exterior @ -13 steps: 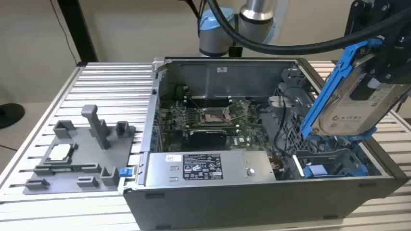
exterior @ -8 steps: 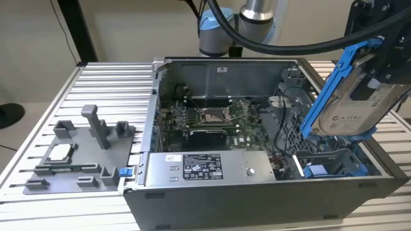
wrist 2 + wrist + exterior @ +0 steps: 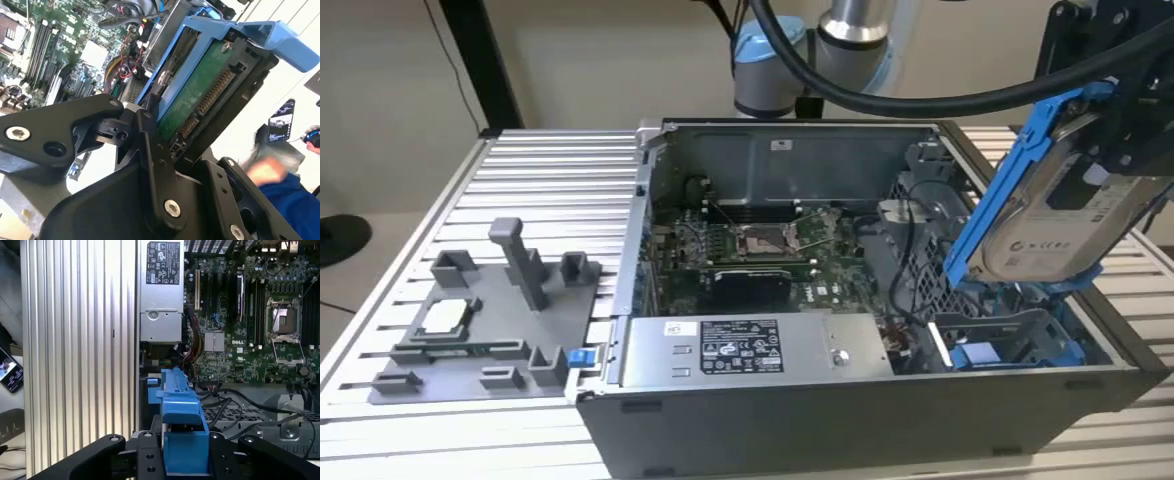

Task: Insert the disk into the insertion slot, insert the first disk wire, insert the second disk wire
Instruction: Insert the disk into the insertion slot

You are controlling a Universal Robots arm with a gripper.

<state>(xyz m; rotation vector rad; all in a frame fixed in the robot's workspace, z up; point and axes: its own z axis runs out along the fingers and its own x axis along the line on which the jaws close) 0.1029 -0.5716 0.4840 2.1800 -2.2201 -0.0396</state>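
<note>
I am clenching my claw (image 3: 186,457) on the disk (image 3: 1047,215), holding it tilted steeply on edge just above the insertion slot (image 3: 1007,335), which is sitting inside the open computer case (image 3: 854,420) at the exterior view's right.

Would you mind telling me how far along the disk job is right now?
Done: the disk is picked up. In hand: the gripper clamps it, tilted, above the slot, not yet inside. Left: seating it and both wires; its connector is bare.
</note>
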